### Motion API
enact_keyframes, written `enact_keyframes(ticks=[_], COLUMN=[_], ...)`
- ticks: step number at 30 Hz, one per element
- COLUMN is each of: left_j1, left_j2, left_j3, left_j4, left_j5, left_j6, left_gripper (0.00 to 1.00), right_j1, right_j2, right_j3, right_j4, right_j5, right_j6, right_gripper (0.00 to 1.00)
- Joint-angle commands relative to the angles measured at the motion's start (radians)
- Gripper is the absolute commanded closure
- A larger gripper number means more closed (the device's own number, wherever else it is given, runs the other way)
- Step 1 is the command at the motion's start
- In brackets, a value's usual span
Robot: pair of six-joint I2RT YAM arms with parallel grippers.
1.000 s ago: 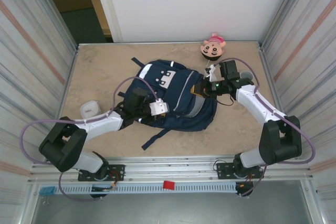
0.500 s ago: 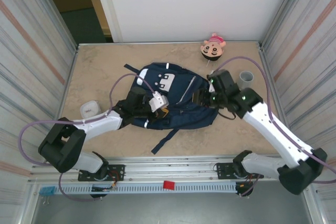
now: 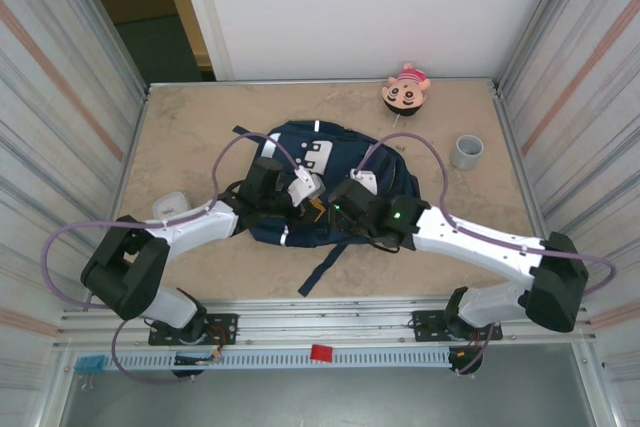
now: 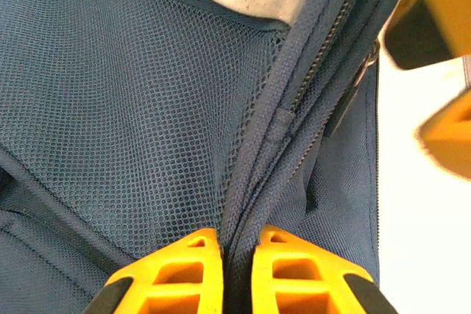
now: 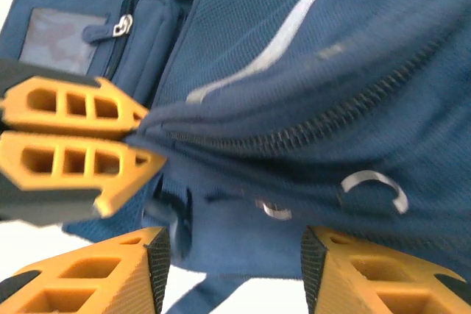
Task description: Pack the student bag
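- The student bag (image 3: 390, 162), navy mesh with white trim and a grey patch, lies with its long axis running across, from one gripper to the other.
- Left gripper (image 4: 237, 248) pinches its zip seam (image 4: 294, 93).
- Right gripper (image 5: 235, 251) has its jaws spread, with the bag just ahead.

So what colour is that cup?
The small round cup is grey, clearest in the top external view.

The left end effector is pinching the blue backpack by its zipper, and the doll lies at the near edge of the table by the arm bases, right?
Not quite: the doll lies at the far edge of the table, by the back wall, as the top external view shows. The left end effector is indeed pinching the student bag by its zipper.
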Motion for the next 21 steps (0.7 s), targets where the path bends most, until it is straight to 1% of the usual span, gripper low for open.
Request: enact_keyframes(ticks=[1, 3, 4, 5, 8, 11, 16, 18, 21], left_j1=[-0.001, -0.001, 0.000, -0.001, -0.001, -0.001, -0.001, 0.001, 0.006], left_j2=[-0.015, -0.019, -0.023, -0.026, -0.037, -0.044, -0.055, -0.058, -0.065], left_j3=[0.027, 0.024, 0.019, 0.015, 0.008, 0.010, 0.006, 0.003, 0.005], left_j4=[0.012, 0.016, 0.019, 0.023, 0.024, 0.007, -0.006, -0.016, -0.044], left_j5=[0.094, 0.103, 0.104, 0.107, 0.099, 0.089, 0.073, 0.060, 0.042], left_j6=[-0.046, -0.046, -0.047, -0.050, -0.043, -0.027, -0.016, -0.010, 0.009], left_gripper=[0.98, 0.98, 0.98, 0.98, 0.98, 0.98, 0.98, 0.98, 0.99], right_j1=[-0.021, -0.039, -0.042, -0.044, -0.049, -0.045, -0.064, -0.079, -0.113], right_j2=[0.038, 0.061, 0.072, 0.081, 0.108, 0.123, 0.091, 0.072, 0.033], right_j3=[-0.017, -0.022, -0.022, -0.019, 0.003, 0.016, -0.016, -0.024, -0.034], right_j4=[0.125, 0.143, 0.141, 0.128, 0.054, -0.020, -0.062, -0.090, -0.151], right_j5=[0.088, 0.097, 0.115, 0.137, 0.179, 0.224, 0.242, 0.243, 0.243], right_j6=[0.034, 0.039, 0.042, 0.051, 0.082, 0.101, 0.102, 0.101, 0.093], right_gripper=[0.49, 0.52, 0.56, 0.63, 0.76, 0.86, 0.96, 0.99, 1.00])
